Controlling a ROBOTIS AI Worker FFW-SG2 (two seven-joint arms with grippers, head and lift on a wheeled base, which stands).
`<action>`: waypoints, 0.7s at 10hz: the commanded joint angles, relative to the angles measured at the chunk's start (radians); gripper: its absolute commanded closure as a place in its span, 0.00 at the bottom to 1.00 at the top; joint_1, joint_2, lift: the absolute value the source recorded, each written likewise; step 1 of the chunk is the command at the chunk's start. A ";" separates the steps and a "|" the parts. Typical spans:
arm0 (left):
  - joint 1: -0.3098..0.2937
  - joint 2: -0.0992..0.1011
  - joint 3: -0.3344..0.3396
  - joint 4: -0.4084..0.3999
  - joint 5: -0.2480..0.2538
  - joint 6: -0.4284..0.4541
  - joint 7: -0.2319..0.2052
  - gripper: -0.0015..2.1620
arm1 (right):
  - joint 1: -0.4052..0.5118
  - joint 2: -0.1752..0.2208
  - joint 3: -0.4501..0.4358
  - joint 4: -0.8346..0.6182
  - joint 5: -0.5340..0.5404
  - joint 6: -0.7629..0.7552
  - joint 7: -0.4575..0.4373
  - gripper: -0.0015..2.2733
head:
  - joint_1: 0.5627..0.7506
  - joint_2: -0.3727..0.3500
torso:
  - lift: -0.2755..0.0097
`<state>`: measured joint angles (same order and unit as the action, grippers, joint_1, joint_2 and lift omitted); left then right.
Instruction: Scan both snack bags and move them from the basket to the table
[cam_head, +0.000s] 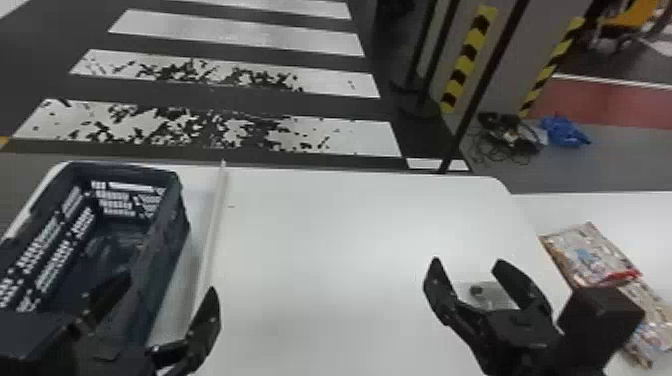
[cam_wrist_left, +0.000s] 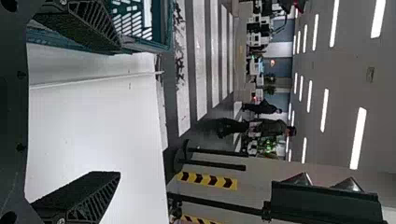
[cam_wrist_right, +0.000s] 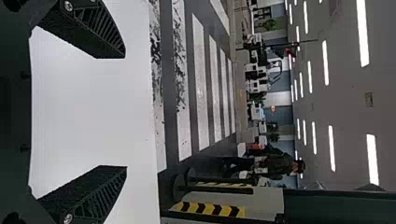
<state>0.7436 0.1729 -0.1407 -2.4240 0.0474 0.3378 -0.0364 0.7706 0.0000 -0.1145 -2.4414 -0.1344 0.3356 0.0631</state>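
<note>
My right claw (cam_head: 469, 265) hangs spread with nothing in it, above the counter (cam_head: 325, 240) toward its right edge, a grey patch (cam_head: 492, 294) showing between the fingers. My left claw (cam_head: 157, 310) is spread too, and holds nothing, one finger over the basket (cam_head: 167, 250) and the other past its right wall. The basket stands along the counter's left edge, up to the far left corner; I can make out no bag inside. Beyond the right edge, near the left edge of the side counter (cam_head: 575, 207), lie what look like both snacks, the far bag (cam_head: 582, 252) and the near bag (cam_head: 655, 300), the latter partly behind my right arm. I judge the carrying done; whether both were scanned I cannot tell. So the step now is to come away cleanly. I need not lift the left claw before swinging it, as its fingers are already well above the rim of the basket. The right arm can draw straight back, already high enough to clear the bags.
</note>
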 joint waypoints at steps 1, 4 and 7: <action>0.043 0.000 0.012 -0.024 -0.001 0.002 0.018 0.02 | 0.056 -0.006 -0.010 -0.021 -0.039 -0.005 0.001 0.04 | 0.70 0.27 | 0.62; 0.120 0.003 0.001 -0.033 -0.001 -0.010 0.026 0.02 | 0.141 -0.046 -0.008 0.010 -0.037 -0.094 -0.008 0.04 | 0.70 0.28 | 0.62; 0.171 0.017 -0.056 -0.009 -0.029 -0.068 0.089 0.02 | 0.272 -0.117 0.035 0.084 -0.028 -0.428 -0.048 0.04 | 0.70 0.22 | 0.62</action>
<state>0.9067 0.1889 -0.1894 -2.4370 0.0225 0.2782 0.0516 1.0205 -0.1041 -0.0904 -2.3727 -0.1672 -0.0287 0.0146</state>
